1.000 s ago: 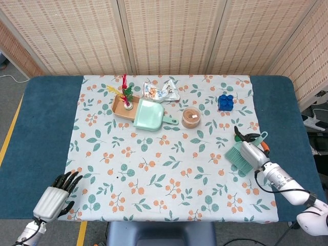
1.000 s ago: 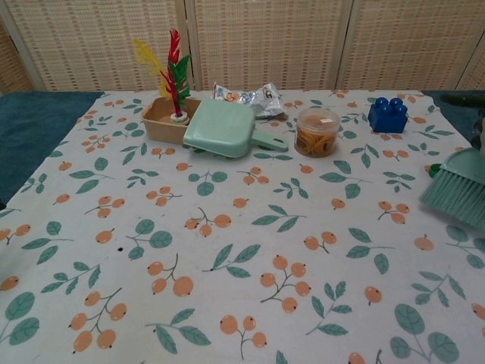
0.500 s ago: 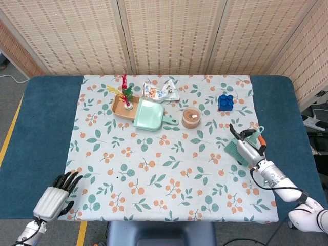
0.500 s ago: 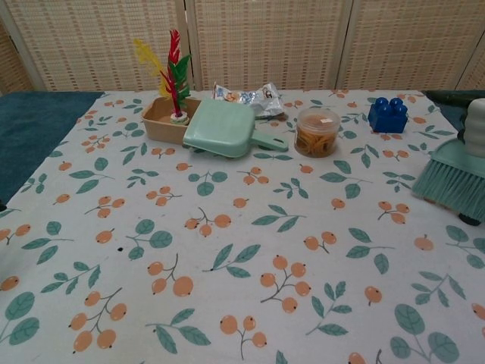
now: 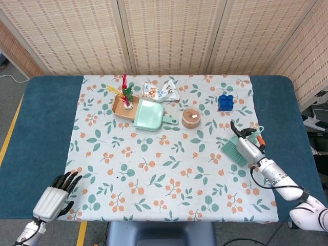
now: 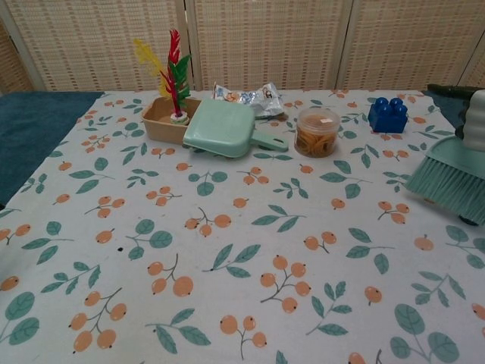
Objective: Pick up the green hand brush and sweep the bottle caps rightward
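My right hand [image 5: 249,146] grips the green hand brush [image 5: 234,148] at the right side of the flowered cloth. Its bristles [image 6: 441,182] point left and down, close to the cloth. In the chest view a white part and a black finger of that hand [image 6: 477,112] show at the right edge, above the brush. My left hand [image 5: 55,197] rests at the front left corner of the table, holding nothing, fingers apart. No bottle caps can be made out in either view.
At the back of the cloth lie a green dustpan [image 5: 149,115], a tan tray [image 5: 121,107] with coloured feathers, a crumpled foil wrapper [image 5: 161,90], a clear tub of rubber bands [image 5: 191,118] and a blue block [image 5: 225,102].
My right hand has carried the brush a little leftward and toward the back of the table. The left hand has not moved.
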